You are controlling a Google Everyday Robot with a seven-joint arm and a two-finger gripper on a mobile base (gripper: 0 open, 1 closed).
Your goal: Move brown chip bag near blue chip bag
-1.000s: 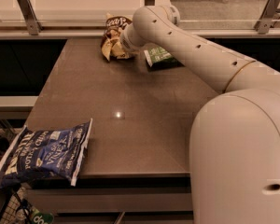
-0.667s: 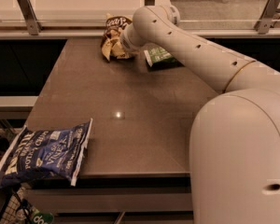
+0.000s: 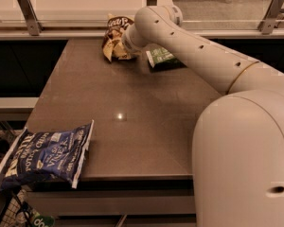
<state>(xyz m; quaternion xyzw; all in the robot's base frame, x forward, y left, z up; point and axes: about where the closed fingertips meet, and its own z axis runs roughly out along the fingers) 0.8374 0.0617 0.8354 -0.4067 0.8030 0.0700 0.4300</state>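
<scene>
**Position.** The arm (image 3: pixel 194 51) is reaching from the near right corner of the bench (image 3: pixel 132 126) toward its far edge. The gripper (image 3: pixel 125 42) is sitting at the far edge, left of centre, right up against the right side of the brown chip bag (image 3: pixel 113 37). The wrist is covering the gripper's working end, so I cannot tell whether it is clenched empty or grasping the bag.

**Items.** The brown chip bag is standing crumpled and roughly upright at the far edge, apparently resting on the bench. Just beside it to the right, the green bag (image 3: pixel 161 58) is lying partly behind the arm. The blue chip bag (image 3: pixel 45 155) is lying flat at the near left corner, overhanging the near edge and seemingly the left edge. The 2 task bags are sitting well apart, with bare bench between them.

**Change noted.** There is none worth recording. Against the 2 earlier views, the arm, the gripper and all 3 bags are holding the same places, and the brown chip bag is neither rising nor sliding.

**Assessment.** The transfer is not yet starting. In my judgement the robot is pausing at the grasp stage, either securing the bag or about to. The whole carry, diagonally toward the near left corner, is still waiting to be done.

**Risk.** The overhang is leaving the blue chip bag liable to be nudged off if the brown one is set down against it.
</scene>
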